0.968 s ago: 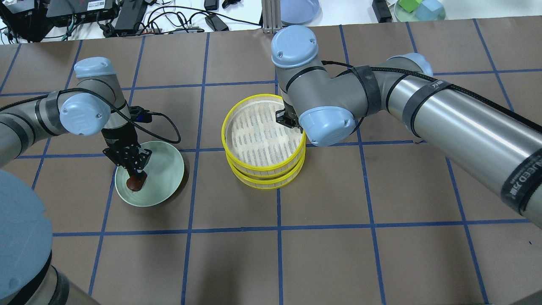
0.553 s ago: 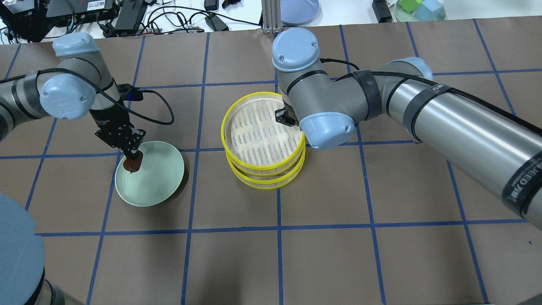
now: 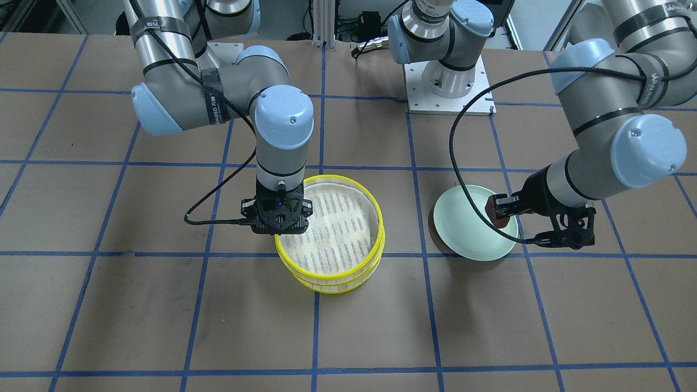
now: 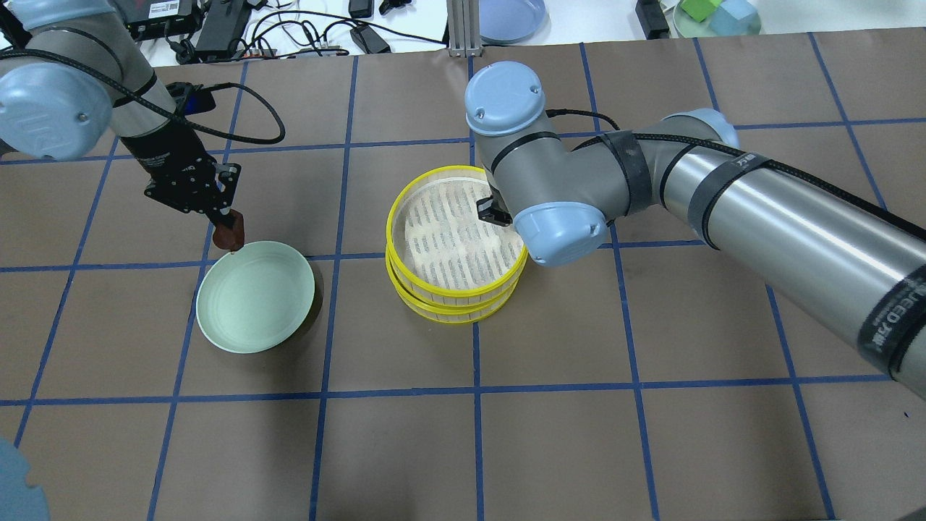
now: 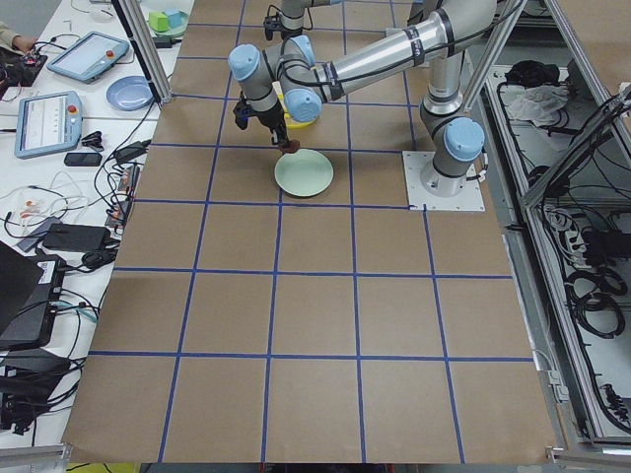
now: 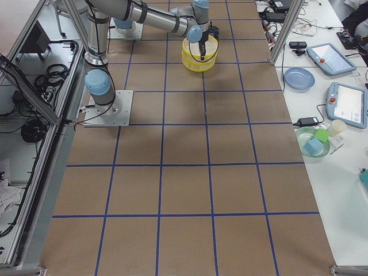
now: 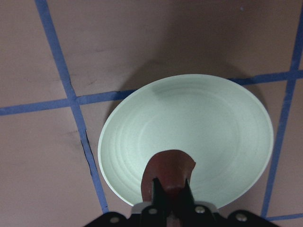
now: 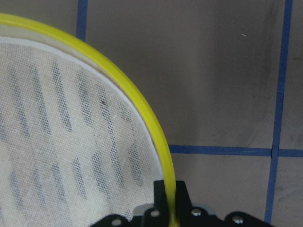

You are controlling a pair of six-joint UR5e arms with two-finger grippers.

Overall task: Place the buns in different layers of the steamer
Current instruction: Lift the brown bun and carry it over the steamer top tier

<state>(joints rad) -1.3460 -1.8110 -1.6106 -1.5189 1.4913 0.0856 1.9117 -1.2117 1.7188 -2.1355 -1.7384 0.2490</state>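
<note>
Only the top liner of the steamer (image 4: 389,228) is on show; the upper tier covers the inside of the lower tier in every view. Seen from overhead, the right arm's wrist joint hides nearly all of the right gripper (image 8: 169,193). Its body is cut off by the bottom edge of its own wrist view, where most of the steamer also runs out of frame. The left gripper (image 7: 171,189) is cropped the same way, its fingers covering the lower part of the dark bun (image 7: 168,165). From the table's left end the near arm masks most of the steamer; from the right end the right gripper is too small to read.
</note>
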